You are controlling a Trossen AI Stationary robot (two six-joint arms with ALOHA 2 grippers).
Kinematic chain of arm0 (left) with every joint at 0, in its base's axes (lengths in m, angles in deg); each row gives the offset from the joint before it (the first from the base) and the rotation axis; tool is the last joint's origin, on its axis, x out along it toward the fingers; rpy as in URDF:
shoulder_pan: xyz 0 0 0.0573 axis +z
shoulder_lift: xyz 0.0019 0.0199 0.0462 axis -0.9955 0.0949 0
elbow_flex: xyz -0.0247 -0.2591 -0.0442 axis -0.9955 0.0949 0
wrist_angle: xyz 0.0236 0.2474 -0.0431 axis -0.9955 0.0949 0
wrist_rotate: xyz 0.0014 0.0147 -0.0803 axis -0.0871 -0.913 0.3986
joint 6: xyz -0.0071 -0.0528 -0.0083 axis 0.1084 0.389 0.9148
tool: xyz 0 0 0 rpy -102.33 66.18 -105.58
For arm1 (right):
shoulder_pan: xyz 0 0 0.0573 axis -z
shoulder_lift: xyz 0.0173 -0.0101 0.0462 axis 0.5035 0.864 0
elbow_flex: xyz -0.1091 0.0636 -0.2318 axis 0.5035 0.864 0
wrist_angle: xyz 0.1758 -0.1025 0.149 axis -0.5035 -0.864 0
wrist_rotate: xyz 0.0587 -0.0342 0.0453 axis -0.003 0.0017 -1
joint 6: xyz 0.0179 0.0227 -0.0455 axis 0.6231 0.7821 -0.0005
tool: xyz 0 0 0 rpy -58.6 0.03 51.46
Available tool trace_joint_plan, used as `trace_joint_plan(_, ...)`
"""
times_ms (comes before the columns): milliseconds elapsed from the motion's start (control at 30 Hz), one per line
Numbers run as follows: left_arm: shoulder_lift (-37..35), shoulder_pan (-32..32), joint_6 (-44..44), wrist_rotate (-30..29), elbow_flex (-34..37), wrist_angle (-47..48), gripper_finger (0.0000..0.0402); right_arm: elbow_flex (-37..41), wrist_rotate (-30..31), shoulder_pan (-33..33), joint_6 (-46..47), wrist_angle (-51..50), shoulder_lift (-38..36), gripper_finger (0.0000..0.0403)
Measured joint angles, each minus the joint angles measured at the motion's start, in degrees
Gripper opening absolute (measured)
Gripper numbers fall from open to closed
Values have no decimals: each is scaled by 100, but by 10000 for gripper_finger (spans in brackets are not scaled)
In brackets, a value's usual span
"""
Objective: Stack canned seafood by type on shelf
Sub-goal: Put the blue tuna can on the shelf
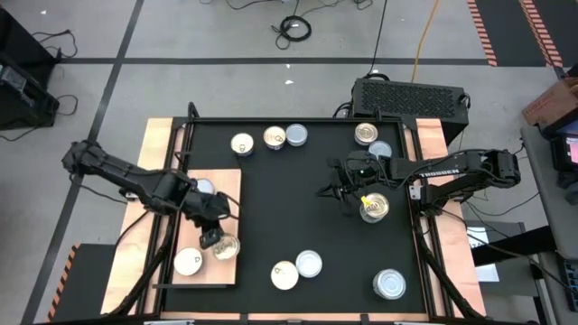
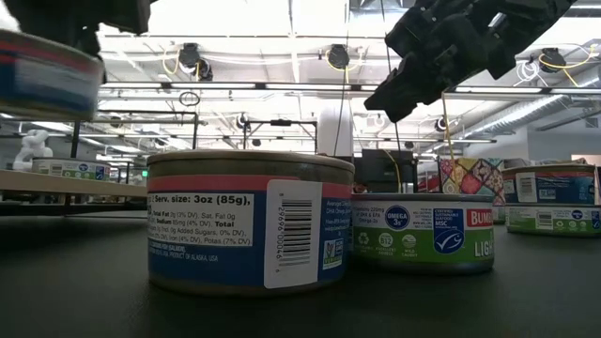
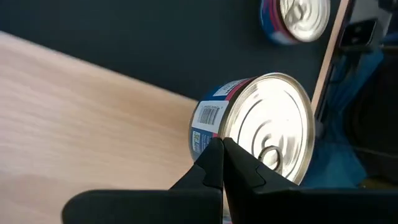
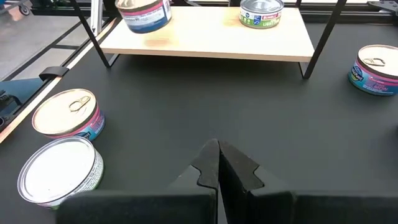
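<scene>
Tins (image 1: pixel 373 208) lie scattered off the shelf (image 1: pixel 226 181); our left gripper (image 3: pixel 221 163) holds a blue-label can and our right gripper (image 4: pixel 217 163) hovers pinched together, empty, none sorted yet.

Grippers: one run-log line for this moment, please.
left gripper: shut on blue-label can, raised over shelf | right gripper: shut, empty, above mat

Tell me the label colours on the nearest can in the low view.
Blue with a pink band, white barcode panel; the low view shows it best.
</scene>
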Motion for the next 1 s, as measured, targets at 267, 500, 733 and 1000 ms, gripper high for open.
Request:
trace_joint_plan(267,17,-452,215,22,421,-692,0,0,0,-2,0,177,0,0)
trace_joint_plan(500,135,-651,455,67,620,-710,0,0,-2,-2,0,329,0,0)
trace_joint_plan(733,138,-748,518,131,710,-758,0,0,-2,-1,-11,380,0,0)
trace_joint_plan(1000,140,-743,491,135,727,-825,0,0,-2,-1,-42,519,0,0)
